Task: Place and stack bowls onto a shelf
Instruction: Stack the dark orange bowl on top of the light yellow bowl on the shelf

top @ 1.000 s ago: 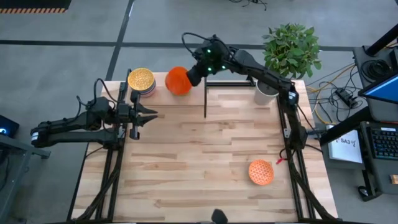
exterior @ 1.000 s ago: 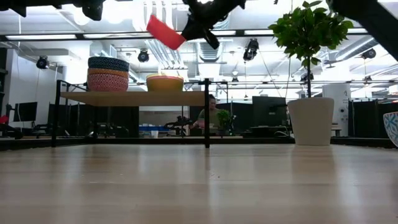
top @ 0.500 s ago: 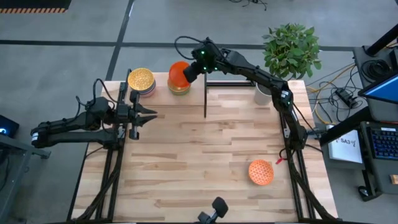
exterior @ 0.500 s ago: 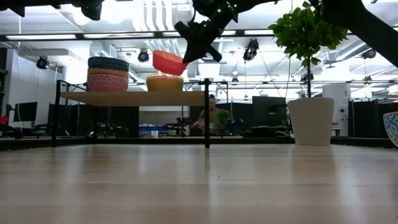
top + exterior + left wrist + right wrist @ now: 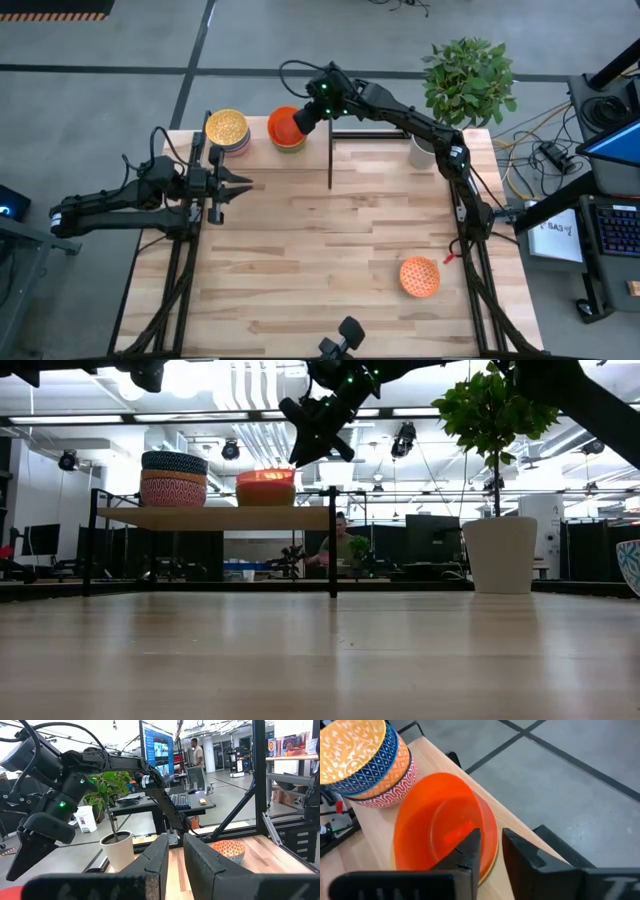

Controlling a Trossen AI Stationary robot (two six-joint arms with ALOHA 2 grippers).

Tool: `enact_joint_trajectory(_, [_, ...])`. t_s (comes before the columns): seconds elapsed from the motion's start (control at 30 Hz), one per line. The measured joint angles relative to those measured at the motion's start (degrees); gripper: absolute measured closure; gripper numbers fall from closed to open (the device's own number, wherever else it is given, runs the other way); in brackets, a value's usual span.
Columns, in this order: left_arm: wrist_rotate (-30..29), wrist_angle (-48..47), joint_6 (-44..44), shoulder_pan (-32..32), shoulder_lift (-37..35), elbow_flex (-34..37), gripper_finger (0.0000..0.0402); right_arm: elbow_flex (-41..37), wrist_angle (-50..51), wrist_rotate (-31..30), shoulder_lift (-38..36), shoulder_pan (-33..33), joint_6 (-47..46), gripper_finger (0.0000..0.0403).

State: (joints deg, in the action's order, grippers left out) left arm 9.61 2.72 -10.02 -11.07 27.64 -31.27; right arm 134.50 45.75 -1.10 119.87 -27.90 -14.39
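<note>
The red-orange bowl [image 5: 286, 127] sits upright, mouth up, nested in a yellow bowl [image 5: 265, 493] on the shelf [image 5: 215, 517] at the upper centre of the high view; being round, it has no long axis. Left of it on the shelf stands a stack of patterned bowls [image 5: 227, 130]. The right hand [image 5: 303, 119] hovers at the bowl's rim with its fingers slightly parted, one inside and one outside the rim. The left hand [image 5: 240, 186] hangs over the table [image 5: 330, 260] at the left, fingers narrowly apart, holding nothing. A speckled orange bowl [image 5: 420, 277] lies at the lower right; a white plant pot [image 5: 427, 150] stands at the upper right.

Red-orange bowl [image 5: 285, 127] nested on shelf [image 5: 215, 517]
</note>
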Motion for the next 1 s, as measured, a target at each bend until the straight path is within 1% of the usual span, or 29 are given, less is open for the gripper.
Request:
enact_joint_trajectory(0.17, [-0.01, -0.32, 0.0, -0.01, 0.0, 0.0, 0.0361, 0.0, -2.52, 0.54, -0.21, 0.11, 1.6, 0.0303])
enact_joint_trajectory(0.23, [0.01, -0.31, 0.0, 0.0, 0.0, 0.02, 0.0361, 0.0, -4.6, 2.11, -0.4, 0.24, 3.09, 0.0298])
enact_joint_trajectory(0.3, [0.0, -0.31, 0.0, 0.0, 0.0, 0.0, 0.0361, 0.0, -6.35, 2.45, -0.5, 0.55, 4.11, 0.0299])
enact_joint_trajectory(0.4, [0.0, -0.31, 0.0, 0.0, 0.0, 0.0, 0.0361, 0.0, -10.18, 2.48, 0.12, 1.14, 6.52, 0.0317])
enact_joint_trajectory(0.6, [-0.01, -0.56, -0.01, 0.0, -0.03, 0.0, 0.0361, -0.17, -15.21, 2.35, 3.84, 1.93, 10.71, 0.0384])
enact_joint_trajectory(0.63, [-0.01, -0.76, -0.02, 0.0, -0.04, 0.01, 0.0361, -0.2, -15.78, 1.93, 4.29, 2.03, 11.15, 0.0388])
enact_joint_trajectory(0.77, [-0.01, -0.74, -0.24, 0.0, -0.04, 0.02, 0.0361, -0.2, -17.37, -1.63, 5.31, 2.25, 12.9, 0.0391])
enact_joint_trajectory(1.0, [0.01, -0.75, -0.44, 0.0, -0.04, 0.02, 0.0361, -0.2, -17.33, -2.03, 6.42, 2.16, 12.26, 0.0391])
